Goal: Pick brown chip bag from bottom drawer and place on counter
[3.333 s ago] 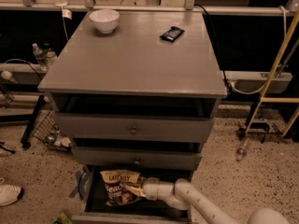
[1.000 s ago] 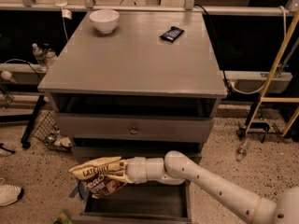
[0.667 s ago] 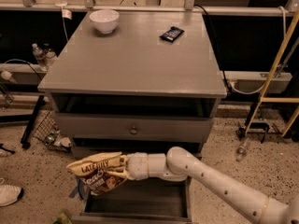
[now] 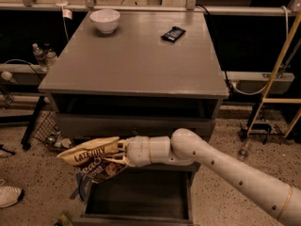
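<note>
The brown chip bag [image 4: 95, 159] has a tan top band with dark lettering and a dark lower part. My gripper [image 4: 120, 154] is shut on its right side and holds it in the air, left of and above the open bottom drawer [image 4: 138, 197], in front of the upper drawers. The drawer's dark inside shows nothing in it. The white arm reaches in from the lower right. The grey counter [image 4: 136, 58] lies above and behind the bag.
A white bowl [image 4: 105, 20] stands at the counter's back left. A small flat black wrapped bar [image 4: 173, 33] lies at its back right. A wire basket [image 4: 49, 131] and a shoe [image 4: 9, 196] are on the floor at left. A yellow frame [image 4: 277, 74] stands at right.
The bag has come up out of the bottom drawer in my gripper and moved left and higher, now hanging in front of the cabinet's lower left.
</note>
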You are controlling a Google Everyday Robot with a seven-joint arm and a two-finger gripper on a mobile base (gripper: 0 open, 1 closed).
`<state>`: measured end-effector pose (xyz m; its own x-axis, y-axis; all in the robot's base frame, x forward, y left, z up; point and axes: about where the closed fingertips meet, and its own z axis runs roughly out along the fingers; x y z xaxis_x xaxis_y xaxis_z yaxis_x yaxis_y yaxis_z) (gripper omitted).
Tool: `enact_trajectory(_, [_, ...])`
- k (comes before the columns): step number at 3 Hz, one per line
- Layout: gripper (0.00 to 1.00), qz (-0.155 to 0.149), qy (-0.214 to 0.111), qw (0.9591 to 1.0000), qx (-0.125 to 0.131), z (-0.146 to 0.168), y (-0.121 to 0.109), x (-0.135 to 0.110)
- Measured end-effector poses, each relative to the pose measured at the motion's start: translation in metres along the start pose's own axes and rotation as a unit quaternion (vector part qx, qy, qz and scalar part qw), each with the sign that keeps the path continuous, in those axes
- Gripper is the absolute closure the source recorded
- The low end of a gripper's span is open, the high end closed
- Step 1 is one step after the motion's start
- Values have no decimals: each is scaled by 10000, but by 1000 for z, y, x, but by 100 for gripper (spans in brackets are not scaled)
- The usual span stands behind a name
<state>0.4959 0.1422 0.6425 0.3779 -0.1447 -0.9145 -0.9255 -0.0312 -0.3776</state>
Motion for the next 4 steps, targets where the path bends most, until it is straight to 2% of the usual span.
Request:
enact_trajectory(1, [100, -456, 213, 9987, 18, -11, -29, -57])
enact_trajectory(2, [100, -460, 209, 9987, 15, -10, -29, -57])
enact_trajectory(3, [100, -741, 192, 9971, 0, -16, -52, -91])
enact_trajectory(4, [100, -1190, 337, 9923, 69, -27, -93, -146])
